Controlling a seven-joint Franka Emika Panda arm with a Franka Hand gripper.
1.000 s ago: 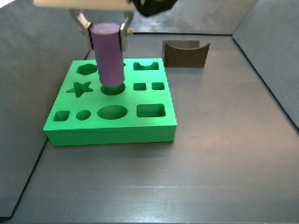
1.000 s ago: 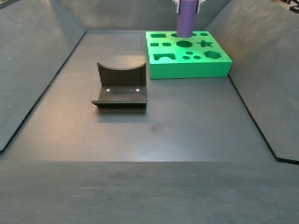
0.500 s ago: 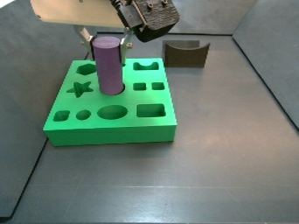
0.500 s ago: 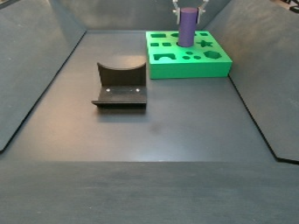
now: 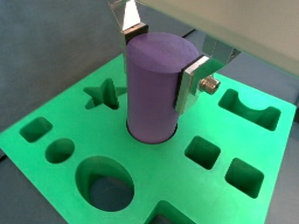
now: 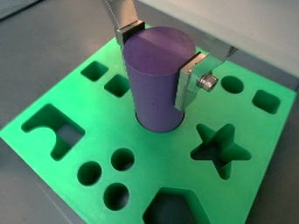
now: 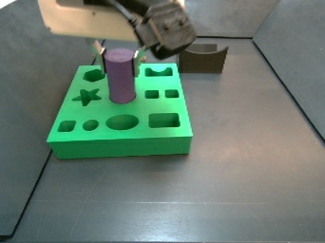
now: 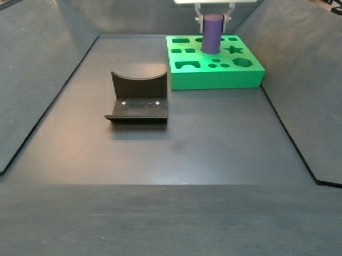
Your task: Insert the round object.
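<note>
The purple peg (image 7: 121, 76) stands upright with its lower end in a round hole of the green block (image 7: 121, 142), between the star hole and the small square holes. It shows in both wrist views (image 5: 158, 87) (image 6: 158, 83) and small in a side view (image 8: 211, 33). My gripper (image 5: 162, 59) is straight above the block (image 5: 70, 112), its two silver fingers pressed on opposite sides of the peg's top, as in the wrist view (image 6: 160, 59). In both side views the gripper (image 7: 120, 47) (image 8: 211, 14) sits at the peg's top.
The block (image 8: 214, 78) has several other cut-outs: star, arch, oval, squares, small circles. The dark fixture (image 7: 203, 59) with a curved top stands on the grey floor away from the block (image 8: 138, 95). Sloped dark walls enclose the floor.
The gripper has come down with the peg, and the peg now sits lower in the round hole, with less of it above the block.
</note>
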